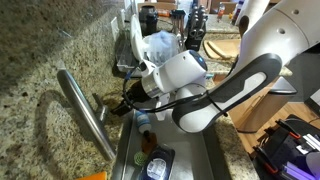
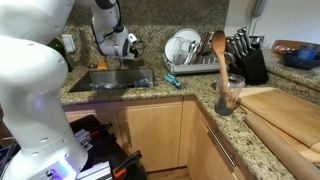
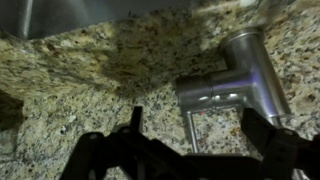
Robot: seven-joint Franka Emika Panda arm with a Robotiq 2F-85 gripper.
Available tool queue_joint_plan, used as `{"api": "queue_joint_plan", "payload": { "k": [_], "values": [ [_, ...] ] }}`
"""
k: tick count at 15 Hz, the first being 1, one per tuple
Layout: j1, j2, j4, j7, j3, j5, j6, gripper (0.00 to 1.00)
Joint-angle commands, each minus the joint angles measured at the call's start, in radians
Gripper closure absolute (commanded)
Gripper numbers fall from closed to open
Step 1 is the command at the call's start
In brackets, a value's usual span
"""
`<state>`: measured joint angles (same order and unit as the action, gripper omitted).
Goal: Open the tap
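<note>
The tap [image 1: 84, 108] is a long brushed-steel spout slanting over the granite counter towards the sink [image 1: 133, 150]. In the wrist view its steel body [image 3: 236, 78] stands at upper right, and its thin lever handle [image 3: 190, 128] runs down from it. My gripper [image 3: 200, 132] is open, with one dark finger on each side of the lever and neither visibly touching it. In an exterior view the gripper [image 1: 120, 103] sits at the tap's base, behind the sink. In an exterior view the gripper [image 2: 128, 46] hangs above the sink [image 2: 110, 78]; the tap is hidden there.
A dish rack with plates and bowls [image 2: 190, 52] stands beside the sink. A knife block [image 2: 246, 58], a jar with a wooden spoon [image 2: 226, 92] and a cutting board [image 2: 285, 110] are on the counter. A few things [image 1: 158, 163] lie in the sink. The backsplash is close behind the tap.
</note>
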<state>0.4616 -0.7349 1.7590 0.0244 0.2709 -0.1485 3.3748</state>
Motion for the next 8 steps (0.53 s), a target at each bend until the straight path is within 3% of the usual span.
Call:
{"api": "queue_joint_plan", "payload": {
  "k": [1,2,6,7,8],
  "values": [
    [-0.005,-0.025,-0.025,-0.019,0.009,0.016,0.012,0.0],
    [-0.005,-0.041,-0.043,-0.019,0.009,0.015,0.017,0.0],
    [-0.091,-0.137,-0.118,-0.022,0.138,-0.057,0.146,0.0],
    [-0.1,-0.17,-0.209,-0.017,0.156,-0.069,0.093,0.0],
    [-0.056,-0.097,-0.097,-0.013,0.102,-0.027,0.093,0.0]
  ]
}}
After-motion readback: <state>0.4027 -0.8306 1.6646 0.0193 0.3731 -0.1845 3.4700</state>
